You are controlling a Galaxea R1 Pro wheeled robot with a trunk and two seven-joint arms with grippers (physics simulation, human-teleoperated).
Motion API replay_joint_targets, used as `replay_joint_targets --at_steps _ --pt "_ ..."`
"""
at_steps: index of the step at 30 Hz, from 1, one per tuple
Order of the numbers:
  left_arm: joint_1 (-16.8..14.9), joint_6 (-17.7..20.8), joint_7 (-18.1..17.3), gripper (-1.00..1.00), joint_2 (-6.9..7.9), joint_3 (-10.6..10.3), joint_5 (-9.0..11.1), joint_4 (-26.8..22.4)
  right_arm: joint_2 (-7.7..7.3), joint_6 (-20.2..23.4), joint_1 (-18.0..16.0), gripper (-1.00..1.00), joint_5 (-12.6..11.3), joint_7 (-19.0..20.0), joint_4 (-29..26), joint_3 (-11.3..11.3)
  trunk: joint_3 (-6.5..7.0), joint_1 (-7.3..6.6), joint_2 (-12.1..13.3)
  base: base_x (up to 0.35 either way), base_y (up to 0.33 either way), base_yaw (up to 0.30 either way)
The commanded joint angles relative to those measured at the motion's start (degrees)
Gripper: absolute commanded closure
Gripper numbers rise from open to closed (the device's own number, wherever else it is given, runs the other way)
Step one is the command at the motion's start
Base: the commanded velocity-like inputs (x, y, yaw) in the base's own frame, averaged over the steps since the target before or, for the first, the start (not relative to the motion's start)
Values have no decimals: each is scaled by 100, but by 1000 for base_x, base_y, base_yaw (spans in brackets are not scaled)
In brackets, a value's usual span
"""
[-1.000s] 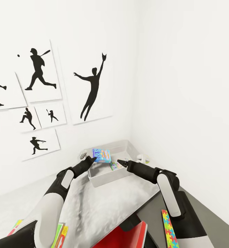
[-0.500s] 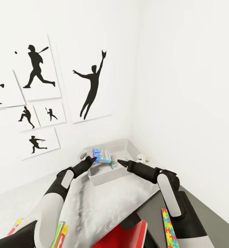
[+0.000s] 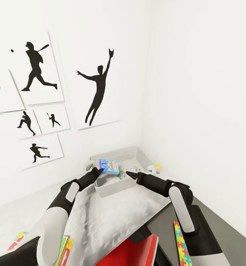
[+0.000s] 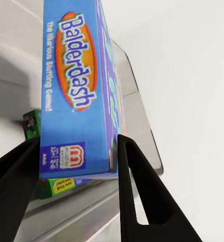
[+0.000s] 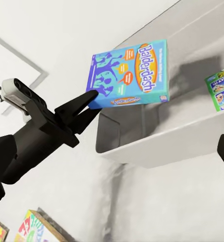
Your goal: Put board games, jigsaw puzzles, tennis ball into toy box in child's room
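Meanwhile, the left gripper [image 3: 99, 170] is clamping a blue printed Balderdash game box [image 3: 109, 166] over the shallow light-grey toy box [image 3: 112, 190], already holding one green game [image 3: 123, 175]; tennis ball [image 3: 157, 166], puzzles and another game are waiting outside.

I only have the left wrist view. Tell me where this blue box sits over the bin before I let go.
Observer: In the head view, the blue board game hangs above the left part of the toy box, pinched by the left gripper.
Operator: Report the right arm.
Observer: The right gripper points over the bin's near wall, apart from the game.
Operator: Name one toy that is outside the bin.
Observer: The tennis ball lies on the table just beyond the bin's right end.
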Motion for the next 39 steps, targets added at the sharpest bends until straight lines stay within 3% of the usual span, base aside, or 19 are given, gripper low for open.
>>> replay_joint_targets --at_steps 1,13,18,39 --pt "-7 49 -17 100 -7 38 26 -4 3 25 -5 -100 43 45 -3 -7 -20 2 -9 0 0 0" --pt "-7 49 -26 100 -5 38 32 -7 -4 5 1 -100 49 52 -11 -4 -59 2 -9 0 0 0" --pt "-7 32 -71 100 -37 38 33 -7 83 5 4 -100 65 53 6 -7 -59 2 -10 0 0 0" --pt "-7 32 -79 100 -5 41 33 -7 47 -1 12 -100 67 52 -2 1 -59 2 -10 0 0 0"
